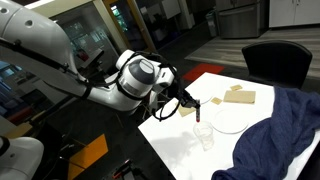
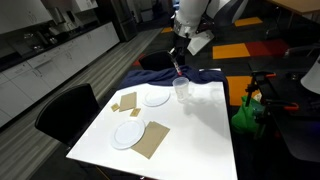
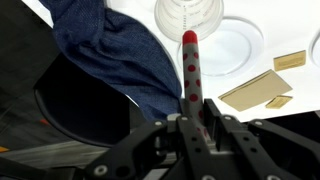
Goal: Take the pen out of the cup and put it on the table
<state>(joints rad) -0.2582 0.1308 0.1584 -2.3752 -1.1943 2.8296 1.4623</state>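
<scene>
The pen [image 3: 189,65], grey with red dots and a red tip, is clamped at one end between the two fingers of the pincer [image 3: 193,112], which is closed on it. Its free end points at the cup [image 3: 190,12]. In both exterior views the pen [image 1: 199,114] hangs roughly upright from the pincer [image 2: 179,60] just above the clear cup [image 2: 182,89]; whether its tip has cleared the rim cannot be told. The cup [image 1: 205,135] stands on the white table [image 2: 200,130]. In the wrist view a white plate [image 3: 238,45] lies just right of the cup, and a blue cloth [image 3: 100,50] lies to its left, draped over the table edge. Tan squares [image 3: 255,90] lie right of the pen. A black chair [image 3: 80,115] sits below the cloth.
</scene>
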